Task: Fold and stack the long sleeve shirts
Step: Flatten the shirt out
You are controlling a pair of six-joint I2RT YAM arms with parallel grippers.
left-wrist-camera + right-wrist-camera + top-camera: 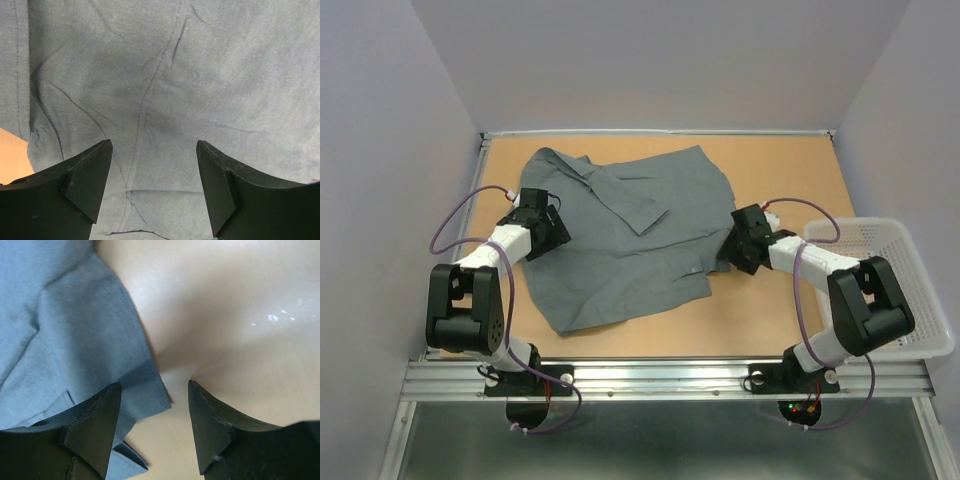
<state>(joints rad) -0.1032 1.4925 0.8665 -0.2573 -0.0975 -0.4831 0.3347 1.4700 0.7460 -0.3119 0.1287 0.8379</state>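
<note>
Item: grey long-sleeve shirt (620, 235), one, spread rumpled mid-table (770, 160). Soft, light, limp; probably sags and slides when lifted. Best held at corners or seams. Left gripper (155, 150): jaws apart over cloth. Right gripper (155, 385): jaws apart, straddling a corner, holding nothing.

From above, the fingertips of the left claw (552, 232) and right claw (740, 250) were hidden under their own housings, as was the part of the shirt (620, 250) beneath them. Ahead of each claw, the shirt was cut off by the wrist views' edges.
</note>
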